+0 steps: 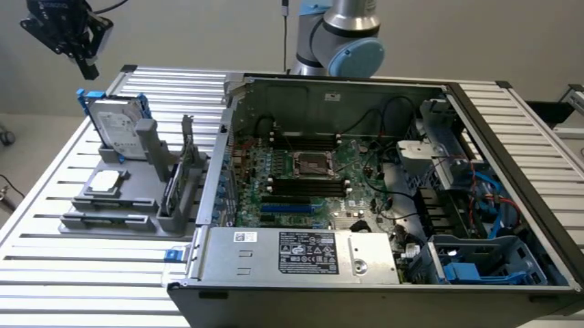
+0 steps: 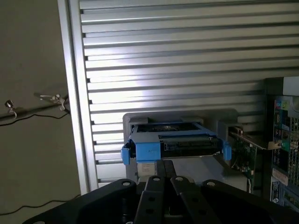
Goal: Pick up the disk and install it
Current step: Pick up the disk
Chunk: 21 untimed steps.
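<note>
The flat rectangular silver-grey hard disk with a white label and blue plastic carrier (image 1: pixel 117 126) stands upright on its edge in the back slot of a grey plastic holder (image 1: pixel 119 205). That puts it at about nine o'clock in the exterior view. It is not in the computer.

On the holder, at six o'clock from the disk, a small silver chip (image 1: pixel 105 180) lies flat. At four o'clock from the disk, a thin green circuit card (image 1: pixel 189 164) stands upright in another slot.

The black two-finger gripper (image 1: pixel 89 68) hangs in the air at eleven o'clock from the disk, well apart from it. The wrist view shows the gripper (image 2: pixel 164 179) with its fingers pressed together and nothing between them. Beyond them is the blue-framed edge of the disk (image 2: pixel 173 142), with the card (image 2: pixel 240 149) beside it.

The holder sits on a slatted aluminium table (image 1: pixel 55 260). At three o'clock from the holder, just beside it, lies an open dark computer case (image 1: pixel 511 157) with its green motherboard (image 1: pixel 310 178) exposed. A silver power supply box (image 1: pixel 292 253) sits at six o'clock inside the case. The grey robot arm joint with a blue cap (image 1: pixel 357 56) rises at twelve o'clock from the case.
</note>
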{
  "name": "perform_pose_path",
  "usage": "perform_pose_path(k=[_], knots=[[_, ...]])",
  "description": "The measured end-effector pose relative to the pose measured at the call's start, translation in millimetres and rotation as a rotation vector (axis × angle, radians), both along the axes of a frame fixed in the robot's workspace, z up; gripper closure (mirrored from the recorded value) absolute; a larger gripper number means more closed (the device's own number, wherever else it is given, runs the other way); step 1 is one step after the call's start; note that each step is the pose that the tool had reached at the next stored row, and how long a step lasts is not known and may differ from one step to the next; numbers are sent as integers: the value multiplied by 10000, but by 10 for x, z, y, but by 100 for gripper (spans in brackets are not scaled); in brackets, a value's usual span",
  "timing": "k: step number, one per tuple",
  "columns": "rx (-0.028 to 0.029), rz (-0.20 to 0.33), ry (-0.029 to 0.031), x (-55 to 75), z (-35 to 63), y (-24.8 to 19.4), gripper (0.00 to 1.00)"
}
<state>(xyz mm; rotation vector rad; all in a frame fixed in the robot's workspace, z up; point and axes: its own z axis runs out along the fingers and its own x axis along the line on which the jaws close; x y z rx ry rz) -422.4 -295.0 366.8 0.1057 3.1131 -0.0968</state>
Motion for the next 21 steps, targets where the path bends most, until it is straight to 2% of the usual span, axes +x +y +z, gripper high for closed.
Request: perform_pose_path(k=[7,11,13,21], knots=[[0,0,1,0,0,0,89],[42,85,24,-9,-1,0,89],[73,316,44,-9,-1,1,89],[109,1436,103,-10,-1,0,89]])
